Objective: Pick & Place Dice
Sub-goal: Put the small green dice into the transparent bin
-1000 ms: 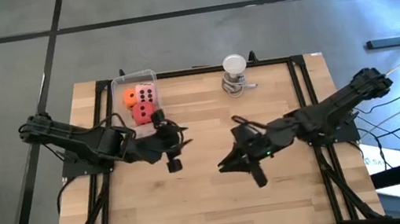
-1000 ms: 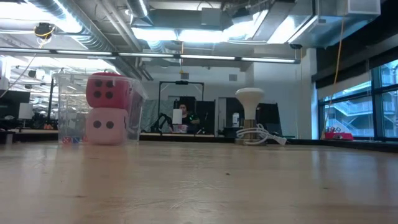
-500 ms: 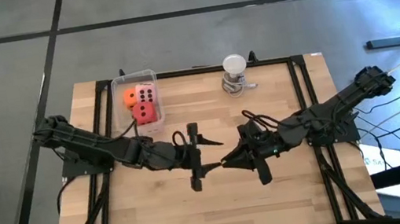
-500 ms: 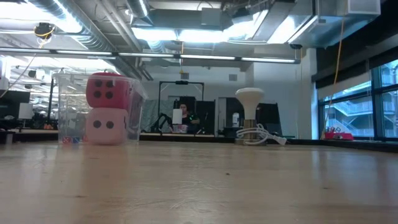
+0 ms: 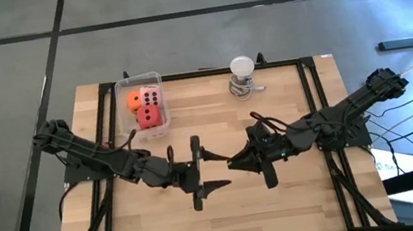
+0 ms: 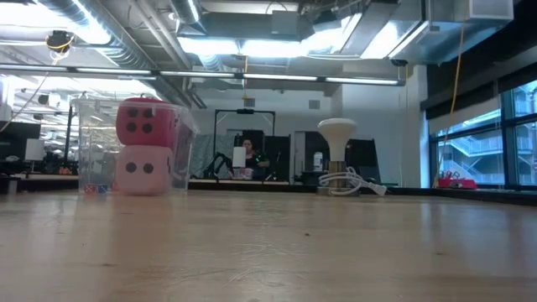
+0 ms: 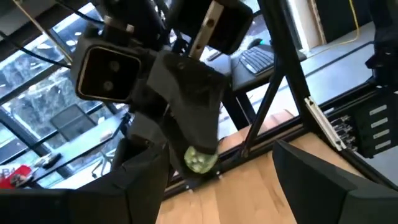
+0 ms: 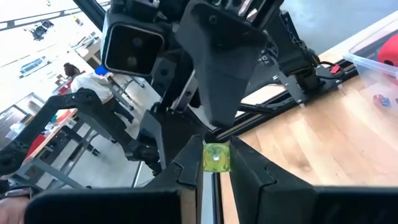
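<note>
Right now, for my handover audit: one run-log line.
left gripper open | right gripper shut on small green cube | dice in clear bin

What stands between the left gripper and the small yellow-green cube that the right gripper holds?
Nothing visible. The left gripper, jaws open, faces the right gripper directly; only air lies before the small yellow-green cube.

Illumination is bright and even, supplied by ceiling fixtures point(image 6: 252, 46). Shadows on the counter point(image 5: 301, 200) are soft. The nearest counter surface in the low view is defocused.
</note>
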